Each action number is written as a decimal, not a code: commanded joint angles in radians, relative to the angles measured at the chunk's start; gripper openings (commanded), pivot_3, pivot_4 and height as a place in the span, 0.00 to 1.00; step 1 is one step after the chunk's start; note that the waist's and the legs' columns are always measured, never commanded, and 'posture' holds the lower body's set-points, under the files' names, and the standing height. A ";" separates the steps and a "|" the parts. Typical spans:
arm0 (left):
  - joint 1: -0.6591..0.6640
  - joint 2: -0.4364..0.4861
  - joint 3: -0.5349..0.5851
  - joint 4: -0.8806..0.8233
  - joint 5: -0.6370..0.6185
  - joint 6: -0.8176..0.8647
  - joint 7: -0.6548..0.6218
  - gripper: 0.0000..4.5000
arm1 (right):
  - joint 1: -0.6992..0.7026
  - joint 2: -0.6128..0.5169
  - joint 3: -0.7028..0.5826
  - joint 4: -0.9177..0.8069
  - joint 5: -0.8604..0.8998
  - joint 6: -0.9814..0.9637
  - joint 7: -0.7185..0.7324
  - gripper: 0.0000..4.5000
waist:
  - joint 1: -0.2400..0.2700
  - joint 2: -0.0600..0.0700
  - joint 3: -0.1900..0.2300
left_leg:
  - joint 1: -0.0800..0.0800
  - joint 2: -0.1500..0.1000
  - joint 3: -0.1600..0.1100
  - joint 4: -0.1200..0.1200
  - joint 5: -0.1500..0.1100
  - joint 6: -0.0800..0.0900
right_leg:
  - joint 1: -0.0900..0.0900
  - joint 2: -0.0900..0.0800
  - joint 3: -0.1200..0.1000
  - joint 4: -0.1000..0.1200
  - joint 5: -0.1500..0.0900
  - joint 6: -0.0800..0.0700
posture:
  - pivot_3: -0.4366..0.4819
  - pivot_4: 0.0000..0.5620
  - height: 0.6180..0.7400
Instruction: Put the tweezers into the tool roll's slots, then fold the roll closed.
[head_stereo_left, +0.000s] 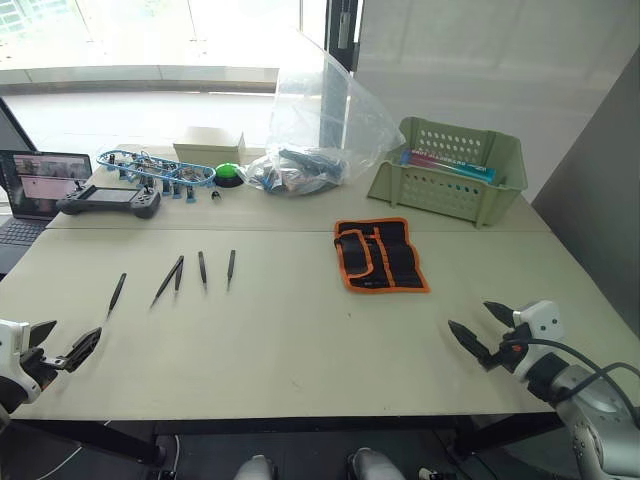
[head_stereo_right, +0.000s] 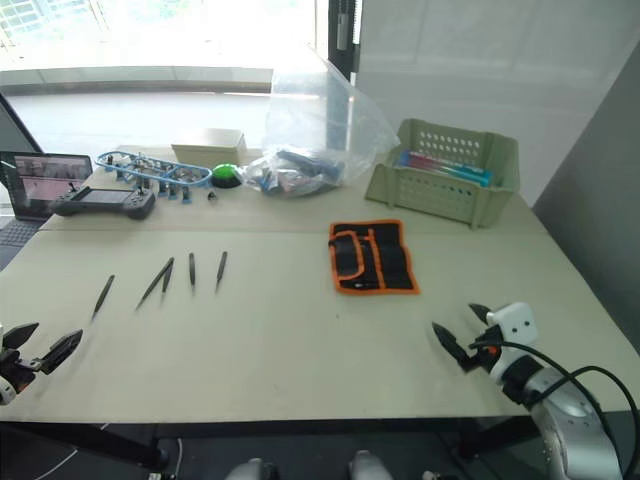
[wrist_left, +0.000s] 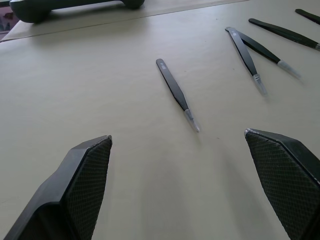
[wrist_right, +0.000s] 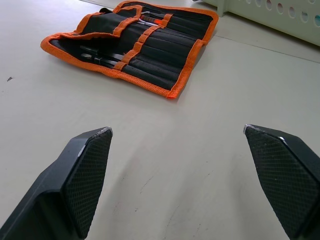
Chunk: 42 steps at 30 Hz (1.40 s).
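Several slim black tweezers lie in a loose row on the left half of the table; the leftmost one lies just ahead of my left gripper, which is open and empty near the front left edge. The tool roll, black with orange edging, lies unrolled and flat right of centre. Its slots face up, with a few metal pieces showing in them. My right gripper hovers open and empty at the front right, short of the roll.
A green perforated basket stands at the back right, with a clear plastic bag of parts beside it. A handheld controller, a laptop, a blue frame and a small box line the back left.
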<state>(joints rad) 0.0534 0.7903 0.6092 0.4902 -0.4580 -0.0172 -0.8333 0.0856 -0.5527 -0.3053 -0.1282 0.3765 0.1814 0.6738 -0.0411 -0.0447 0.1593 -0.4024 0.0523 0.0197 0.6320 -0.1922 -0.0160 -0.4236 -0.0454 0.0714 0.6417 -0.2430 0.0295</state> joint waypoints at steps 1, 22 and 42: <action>0.000 0.000 0.021 -0.036 -0.011 0.004 0.011 1.00 | -0.002 -0.009 -0.024 -0.027 0.010 -0.008 -0.004 0.99 | 0.000 0.000 0.000 | 0.000 0.000 0.000 0.000 0.000 0.000 | 0.000 0.000 0.000 0.000 0.000 0.000 | 0.48 0.27 1.00; 0.118 -0.214 -0.190 -0.630 -0.059 0.165 0.038 1.00 | -0.068 0.247 0.205 -0.285 -0.018 0.231 -0.309 0.99 | 0.000 0.000 0.000 | -0.001 0.000 0.000 0.000 0.000 0.000 | 0.000 0.000 0.001 0.000 0.000 -0.001 | 0.48 0.27 1.00; 0.045 -0.208 -0.367 -0.951 -0.153 0.346 0.031 1.00 | -0.463 0.555 0.293 0.174 -0.129 0.233 -0.556 0.99 | -0.007 0.000 0.000 | -0.002 0.000 -0.002 0.001 0.000 0.001 | -0.001 0.002 0.001 0.000 0.002 -0.002 | 0.48 0.27 1.00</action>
<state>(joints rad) 0.1094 0.5725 0.2372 -0.4222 -0.5923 0.3291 -0.8050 -0.3526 -0.0055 0.0015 0.0306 0.2530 0.4432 0.1254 -0.0485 -0.0443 0.1595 -0.4048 0.0520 0.0177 0.6328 -0.1917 -0.0152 -0.4247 -0.0431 0.0722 0.6421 -0.2407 0.0273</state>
